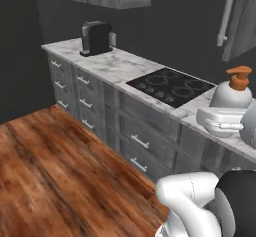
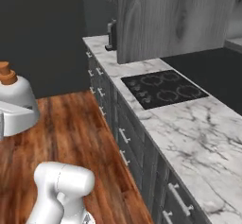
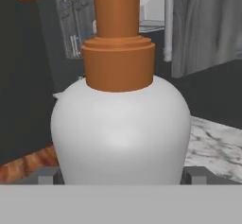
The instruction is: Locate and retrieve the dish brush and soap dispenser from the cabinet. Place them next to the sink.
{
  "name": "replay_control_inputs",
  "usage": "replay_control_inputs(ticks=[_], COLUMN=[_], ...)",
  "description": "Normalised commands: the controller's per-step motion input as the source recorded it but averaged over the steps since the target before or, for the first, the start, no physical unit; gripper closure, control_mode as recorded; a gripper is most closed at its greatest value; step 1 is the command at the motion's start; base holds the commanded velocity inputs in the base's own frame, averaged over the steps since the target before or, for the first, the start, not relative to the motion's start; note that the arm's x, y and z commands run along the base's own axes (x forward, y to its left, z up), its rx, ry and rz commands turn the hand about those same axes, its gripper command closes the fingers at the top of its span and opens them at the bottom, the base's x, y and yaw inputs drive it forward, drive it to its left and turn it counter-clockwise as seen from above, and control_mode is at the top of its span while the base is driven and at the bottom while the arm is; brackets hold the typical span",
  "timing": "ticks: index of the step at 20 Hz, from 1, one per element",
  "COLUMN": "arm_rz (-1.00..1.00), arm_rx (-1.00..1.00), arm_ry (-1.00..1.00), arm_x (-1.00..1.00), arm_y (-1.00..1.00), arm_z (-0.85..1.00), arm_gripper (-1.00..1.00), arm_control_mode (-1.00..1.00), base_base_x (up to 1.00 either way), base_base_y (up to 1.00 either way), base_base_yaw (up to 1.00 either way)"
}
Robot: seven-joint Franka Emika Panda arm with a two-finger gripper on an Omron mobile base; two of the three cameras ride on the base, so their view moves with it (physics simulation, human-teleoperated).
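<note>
White arm rises from the lower right of the left base view, elbow bent, hand reaching to the right edge at mid-height. Gripper (image 3: 122,175) level; fingertips (image 3: 47,175) stand wide at the bottom of the hand view, clasping the soap dispenser (image 3: 120,128) between them.

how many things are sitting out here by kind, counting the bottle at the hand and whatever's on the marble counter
soap dispenser: 1, white bottle with orange pump, between the gripper fingers
stovetop: 1, black, set in the marble counter
coffee machine: 1, dark, at the far end of the counter
total: 3
</note>
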Motion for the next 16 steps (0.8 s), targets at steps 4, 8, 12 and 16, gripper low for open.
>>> replay_control_inputs(ticks=[4, 8, 12, 16], arm_rz=[0.00, 0.00, 0.00, 0.00], arm_rx=[0.00, 0.00, 0.00, 0.00], arm_ry=[0.00, 0.00, 0.00, 0.00], arm_x=[0.00, 0.00, 0.00, 0.00], arm_y=[0.00, 0.00, 0.00, 0.00], arm_z=[0.00, 0.00, 0.00, 0.00], arm_gripper=[1.00, 1.00, 1.00, 1.00], arm_control_mode=[1.00, 1.00, 1.00, 1.00], base_base_x=[-0.06, -0.08, -0.11, -0.10], base_base_y=[0.36, 0.39, 0.41, 0.39], base_base_yaw=[0.45, 0.43, 0.42, 0.43])
